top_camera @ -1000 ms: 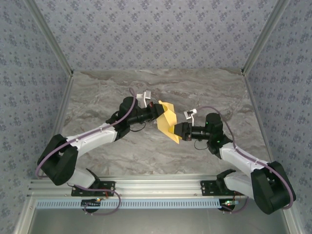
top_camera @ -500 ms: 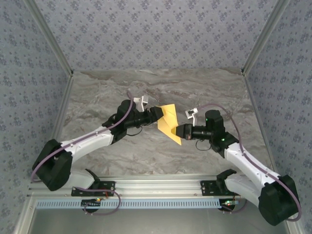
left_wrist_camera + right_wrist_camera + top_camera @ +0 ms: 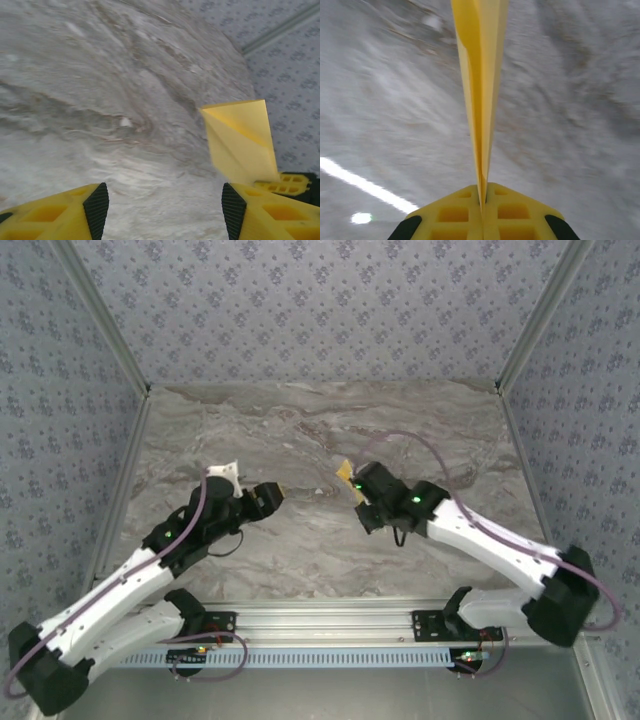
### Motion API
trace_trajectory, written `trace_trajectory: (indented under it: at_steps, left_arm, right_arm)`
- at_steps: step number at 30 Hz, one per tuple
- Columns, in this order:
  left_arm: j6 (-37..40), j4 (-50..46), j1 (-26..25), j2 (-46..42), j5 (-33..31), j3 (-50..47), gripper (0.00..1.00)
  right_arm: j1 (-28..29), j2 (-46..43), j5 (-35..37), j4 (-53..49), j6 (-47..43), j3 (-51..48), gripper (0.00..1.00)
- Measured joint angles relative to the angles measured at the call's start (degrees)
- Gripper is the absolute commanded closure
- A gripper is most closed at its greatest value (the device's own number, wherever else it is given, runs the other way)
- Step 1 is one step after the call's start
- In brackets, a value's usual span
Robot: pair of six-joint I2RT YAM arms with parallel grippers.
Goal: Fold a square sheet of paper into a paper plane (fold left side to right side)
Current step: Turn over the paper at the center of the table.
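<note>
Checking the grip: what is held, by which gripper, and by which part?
The right gripper pinches the folded yellow paper by its near edge; the open left gripper holds nothing.

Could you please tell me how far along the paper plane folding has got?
Done: the paper is already folded into a narrow, layered, creased shape. In hand: the right gripper is shut on one end, holding it above the table; the left gripper is open, apart from it. Left, probably: any last folds and setting it down.
</note>
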Motion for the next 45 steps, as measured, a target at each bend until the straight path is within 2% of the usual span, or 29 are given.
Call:
trace_trajectory:
  at_steps: [3, 6, 12, 19, 22, 25, 28, 31, 38, 41, 45]
  left_arm:
    - [-0.46, -3.41, 0.0, -4.98, -2.93, -3.3, 0.35]
    - [-0.94, -6.03, 0.02, -8.11, -4.61, -5.11, 0.35]
    - [-1.09, -8.59, 0.09, -10.12, -6.12, -5.33, 0.34]
    - [-1.09, -9.29, 0.09, -10.36, -6.62, -5.33, 0.34]
    - [-1.09, -9.31, 0.09, -10.36, -6.62, -5.33, 0.34]
    - [-1.11, -9.27, 0.09, -10.23, -6.6, -5.33, 0.32]
    - [-1.53, -8.2, 0.09, -9.55, -5.86, -5.86, 0.3]
    - [-1.97, -5.73, 0.11, -6.78, -4.31, -6.91, 0.3]
    - [-3.58, 4.55, 0.2, 5.38, 1.7, -9.05, 0.29]
    - [-4.59, 11.13, 0.07, 12.31, 4.81, -9.09, 0.29]
    - [-5.44, 18.78, -1.49, 22.99, 8.07, -8.07, 0.29]
  right_arm:
    - [3.91, 10.08, 12.92, -4.83, -0.94, 5.07, 0.91]
    - [6.58, 20.35, 21.77, -8.57, -0.96, 8.72, 0.9]
    - [10.03, 37.13, 31.3, -15.65, 1.03, 14.03, 0.9]
    - [13.81, 45.0, 33.75, -19.98, 3.21, 17.49, 0.83]
    - [14.71, 46.1, 31.58, -20.2, 3.06, 17.55, 0.69]
    - [15.19, 46.03, 28.96, -20.22, 2.89, 17.49, 0.51]
    - [15.85, 44.35, 25.75, -19.5, 2.69, 16.02, 0.4]
    - [16.76, 38.6, 20.74, -17.46, 2.08, 12.92, 0.29]
    - [17.49, 13.18, 6.88, -7.89, 0.02, 2.75, 0.09]
    - [15.5, 3.26, 1.64, -3.74, -0.31, -1.73, 0.06]
    - [8.52, -7.56, -4.7, 1.66, -0.09, -6.99, 0.0]
